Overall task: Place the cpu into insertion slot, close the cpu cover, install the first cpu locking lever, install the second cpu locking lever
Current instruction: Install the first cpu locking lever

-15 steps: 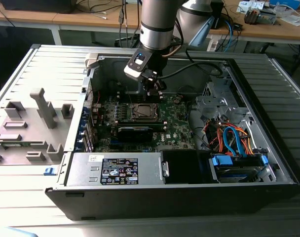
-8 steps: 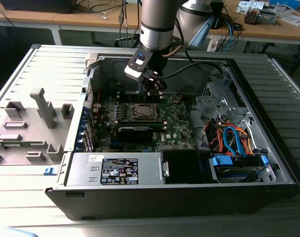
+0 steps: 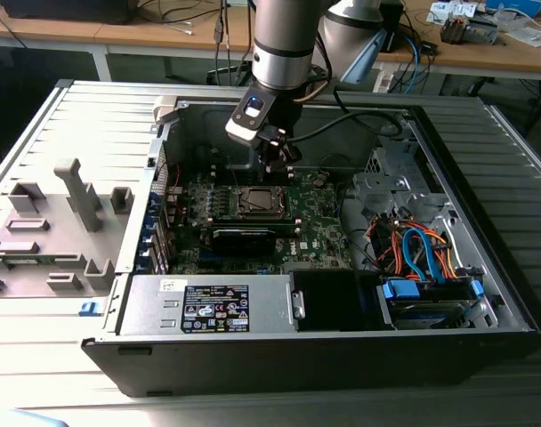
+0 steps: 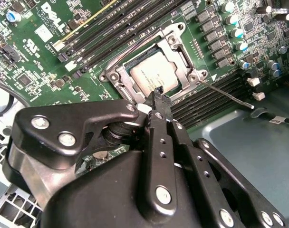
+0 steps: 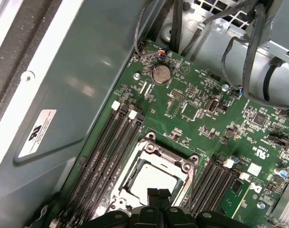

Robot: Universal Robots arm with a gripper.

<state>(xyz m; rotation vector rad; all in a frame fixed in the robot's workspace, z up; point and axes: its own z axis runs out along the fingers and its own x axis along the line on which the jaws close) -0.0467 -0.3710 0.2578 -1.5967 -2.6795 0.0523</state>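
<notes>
The cpu [image 4: 151, 73] lies flat in the insertion slot [image 3: 257, 201], its silver-grey top showing through the window of the cpu cover [image 4: 180, 47], which lies down over it. In the first wrist view the cpu [image 5: 151, 179] and the cover frame [image 5: 156, 154] sit just beyond the fingertips. My gripper [image 4: 158, 93] is shut with nothing between its fingers, its tip at the socket's edge. In the exterior view the gripper [image 3: 272, 167] hangs just above the socket's far side. One thin locking lever [image 4: 227, 95] sticks out from a socket corner over the memory slots. Another lever [image 4: 135, 45] runs along the socket's edge.
A long black card [image 3: 244, 237] lies just in front of the socket. The power supply [image 3: 208, 307] and a drive cage with coloured cables [image 3: 426, 258] fill the case's front. Memory slots [image 5: 104, 152] flank the socket. A grey fixture [image 3: 57, 222] stands outside the case, at the exterior view's left.
</notes>
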